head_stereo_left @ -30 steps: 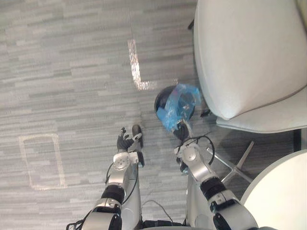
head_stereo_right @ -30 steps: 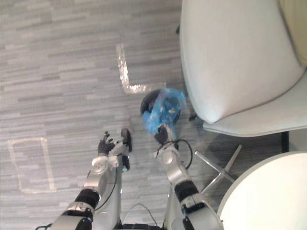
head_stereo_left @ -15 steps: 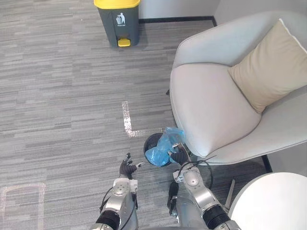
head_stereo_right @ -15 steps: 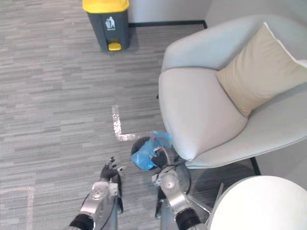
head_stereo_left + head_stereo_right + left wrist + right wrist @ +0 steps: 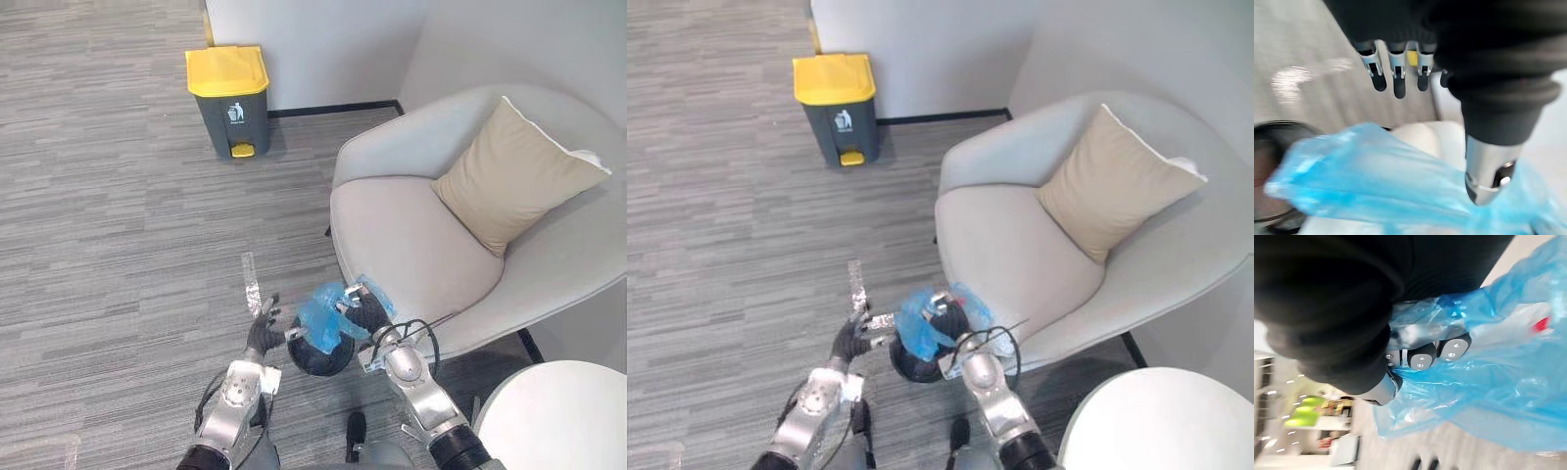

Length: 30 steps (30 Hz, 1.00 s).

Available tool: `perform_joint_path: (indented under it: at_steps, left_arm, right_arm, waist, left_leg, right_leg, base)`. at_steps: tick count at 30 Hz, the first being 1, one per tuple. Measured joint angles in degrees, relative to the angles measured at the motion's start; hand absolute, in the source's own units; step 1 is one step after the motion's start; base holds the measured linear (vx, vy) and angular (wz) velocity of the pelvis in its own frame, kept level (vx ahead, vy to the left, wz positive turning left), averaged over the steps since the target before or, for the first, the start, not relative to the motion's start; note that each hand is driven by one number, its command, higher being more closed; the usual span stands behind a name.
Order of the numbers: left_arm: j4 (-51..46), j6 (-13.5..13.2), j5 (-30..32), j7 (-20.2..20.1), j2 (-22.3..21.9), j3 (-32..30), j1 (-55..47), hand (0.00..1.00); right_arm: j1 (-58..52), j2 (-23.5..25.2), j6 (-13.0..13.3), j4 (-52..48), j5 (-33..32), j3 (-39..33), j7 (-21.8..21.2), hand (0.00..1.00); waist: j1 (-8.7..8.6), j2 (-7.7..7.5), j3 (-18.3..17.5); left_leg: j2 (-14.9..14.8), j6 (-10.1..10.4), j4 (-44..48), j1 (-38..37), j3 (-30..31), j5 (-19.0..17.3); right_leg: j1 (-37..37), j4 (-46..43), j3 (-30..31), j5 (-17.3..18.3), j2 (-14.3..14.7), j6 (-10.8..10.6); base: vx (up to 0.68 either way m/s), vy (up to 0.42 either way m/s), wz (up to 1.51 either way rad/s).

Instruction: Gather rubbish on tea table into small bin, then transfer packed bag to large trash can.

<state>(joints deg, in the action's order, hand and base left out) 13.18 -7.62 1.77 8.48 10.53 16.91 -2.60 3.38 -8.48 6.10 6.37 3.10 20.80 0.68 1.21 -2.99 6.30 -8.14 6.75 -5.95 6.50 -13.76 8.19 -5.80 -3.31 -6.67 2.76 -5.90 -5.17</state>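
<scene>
1. A light grey armchair (image 5: pixel 411 235) stands just beside the work. Its seat edge could be brushed as the bag is carried off.
2. A white round tea table (image 5: pixel 558 421) is seen at the robot's right.
3. A beige cushion (image 5: pixel 514 176) leans in the chair, out of the way.
4. The large trash can (image 5: pixel 227 98) stands by the wall, well apart across open carpet. Its closed yellow lid would block the drop.
5. The small dark bin (image 5: pixel 315 357) sits on the floor and might be tipped if the liner catches its rim.
6. The blue plastic bag (image 5: pixel 323 315) is bunched above that bin, clenched in the right hand (image 5: pixel 364 311). The thin film could tear or slip.
7. The left hand (image 5: pixel 265 333) is held just beside the bag with straight fingers, grasping nothing.
8. A tape strip (image 5: pixel 252 282) marks the floor.
</scene>
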Motion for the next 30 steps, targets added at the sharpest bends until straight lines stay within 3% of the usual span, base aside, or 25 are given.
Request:
perform_joint_path:
  at_steps: [9,15,30]
  left_arm:
    - [-5.88,-2.77,6.12,-1.48,5.36,6.53,4.00,0.00]
    - [-7.72,-3.64,8.40,-3.25,8.54,9.45,9.13,0.00]
    - [-6.62,-3.78,9.35,-6.44,8.99,10.35,8.74,0.00]
  right_arm:
    - [1.30,-7.10,1.28,-5.77,-5.89,2.17,-3.15,1.00]
    - [4.59,-8.10,1.27,-7.22,-10.54,2.61,-4.88,1.00]
    - [8.55,-9.76,1.67,-12.28,-16.40,4.66,-7.11,1.00]
  waist:
    - [-1.32,0.96,-3.83]
    - [-2.14,0.99,-4.59]
    - [-2.56,-0.08,-6.38]
  left_leg:
    - [-0.33,-0.26,0.00,-1.00,-0.16,0.20]
    - [-0.38,-0.28,-0.04,-1.43,-0.21,0.22]
    - [-0.36,-0.30,-0.34,-1.55,-0.67,0.25]
  right_leg:
    - [1.94,2.78,0.81,-1.63,0.61,0.27]
    - [2.57,3.99,1.32,-2.55,0.74,0.43]
    - [2.49,4.46,2.07,-3.02,0.85,0.38]
  base:
    - [0.04,-0.007,-0.05]
    - [0.00,-0.001,-0.04]
    - [-0.01,0.000,-0.01]
